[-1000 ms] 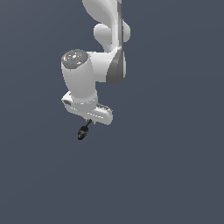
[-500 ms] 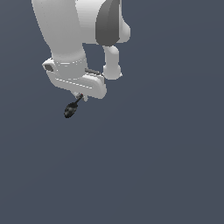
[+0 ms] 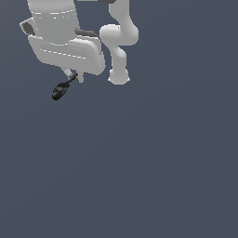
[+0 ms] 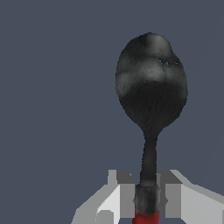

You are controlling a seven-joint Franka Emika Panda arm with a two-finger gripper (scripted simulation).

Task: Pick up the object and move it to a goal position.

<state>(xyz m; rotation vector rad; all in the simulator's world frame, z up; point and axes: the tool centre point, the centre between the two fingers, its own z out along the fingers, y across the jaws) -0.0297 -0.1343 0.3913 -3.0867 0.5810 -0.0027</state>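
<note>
Spoon (image 4: 151,94) clamped by handle between gripper (image 4: 148,197) fingers (image 4: 124,194), black bowl sticking out past fingertips, red end just visible at clamp. In exterior view, spoon (image 3: 60,89) hangs tilted below gripper (image 3: 74,76), upper left of exterior view, over plain grey floor (image 3: 139,162).

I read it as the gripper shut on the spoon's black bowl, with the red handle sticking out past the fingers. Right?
Not quite. The gripper is shut on the spoon, but the fingers clamp its neck where the red handle begins, and the black bowl is what sticks out past them. The wrist view shows this; the exterior view agrees, with the bowl hanging clear of the gripper.
</note>
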